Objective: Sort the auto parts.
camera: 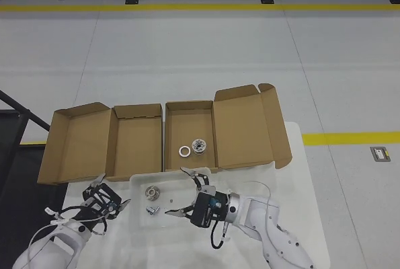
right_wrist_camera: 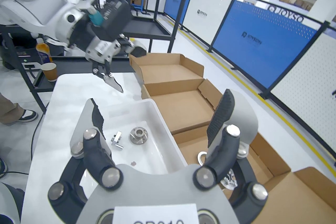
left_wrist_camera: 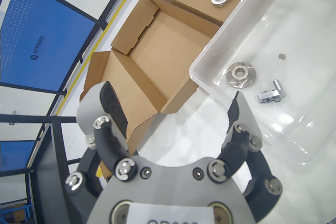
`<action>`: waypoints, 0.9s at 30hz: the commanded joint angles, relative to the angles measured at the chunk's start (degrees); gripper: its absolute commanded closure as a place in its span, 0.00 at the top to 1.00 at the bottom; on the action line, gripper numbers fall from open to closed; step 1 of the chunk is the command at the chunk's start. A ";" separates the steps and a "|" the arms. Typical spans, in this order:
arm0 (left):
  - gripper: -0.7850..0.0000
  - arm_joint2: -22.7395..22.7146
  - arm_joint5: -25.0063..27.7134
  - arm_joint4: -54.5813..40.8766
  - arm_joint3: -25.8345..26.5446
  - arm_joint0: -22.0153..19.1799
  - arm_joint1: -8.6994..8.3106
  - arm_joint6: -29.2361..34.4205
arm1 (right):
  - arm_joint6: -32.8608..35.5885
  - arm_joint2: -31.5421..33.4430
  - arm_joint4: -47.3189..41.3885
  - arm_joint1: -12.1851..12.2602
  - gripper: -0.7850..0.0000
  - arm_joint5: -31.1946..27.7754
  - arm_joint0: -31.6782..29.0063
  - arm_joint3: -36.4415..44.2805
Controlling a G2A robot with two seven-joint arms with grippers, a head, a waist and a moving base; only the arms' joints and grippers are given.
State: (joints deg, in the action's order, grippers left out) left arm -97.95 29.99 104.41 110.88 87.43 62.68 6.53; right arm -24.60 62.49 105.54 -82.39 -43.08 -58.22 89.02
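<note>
At the far left of the top view, the left cardboard box [camera: 138, 142] lies open with its lid flap [camera: 75, 144] spread out toward the frame's left edge. Below it, at the lower left, my left fingers [left_wrist_camera: 113, 104] hang over the white counter [camera: 300, 202], just outside the left end of the clear plastic tray [camera: 136, 179]. They are spread wide and grip nothing.

The tray sits at the lower middle of the frame, just beside the near walls of both boxes. Two parts lie in its left half. A flanged disc [camera: 151, 193] lies flat with its bore facing up. A small metal bracket [camera: 152, 210] is close below it in the frame, and the two are not touching.

Over the tray's right half, my right fingers [right_wrist_camera: 223, 109] are also spread wide with nothing between them. One tip points toward the boxes and the other toward the frame's left side.

Just right of centre, the right cardboard box [camera: 189, 121] stands side by side with the left one. It holds a metal ring [camera: 185, 151] lying flat, with a splined hub [camera: 198, 145] standing on end just to the ring's right. This box's lid [camera: 250, 128] lies open toward the right.
</note>
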 commanded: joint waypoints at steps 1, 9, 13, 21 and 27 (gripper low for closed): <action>1.00 0.24 4.61 -0.04 1.22 -2.23 -0.26 3.20 | -5.09 0.83 0.73 0.69 1.00 -1.66 -1.32 1.57; 1.00 4.54 24.75 -0.83 1.38 -13.00 -1.27 16.02 | -20.04 6.53 5.20 3.89 1.00 -4.47 -7.75 7.07; 1.00 9.15 28.01 -3.76 0.47 -17.12 -1.95 21.84 | -21.91 8.85 6.05 5.01 1.00 -6.30 -10.62 8.20; 1.00 9.15 28.01 -3.76 0.47 -17.12 -1.95 21.84 | -21.91 8.85 6.05 5.01 1.00 -6.30 -10.62 8.20; 1.00 9.15 28.01 -3.76 0.47 -17.12 -1.95 21.84 | -21.91 8.85 6.05 5.01 1.00 -6.30 -10.62 8.20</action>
State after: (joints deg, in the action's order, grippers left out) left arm -88.80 58.00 100.66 111.35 70.31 60.73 28.34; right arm -46.51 71.34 111.59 -77.38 -49.37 -68.84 97.22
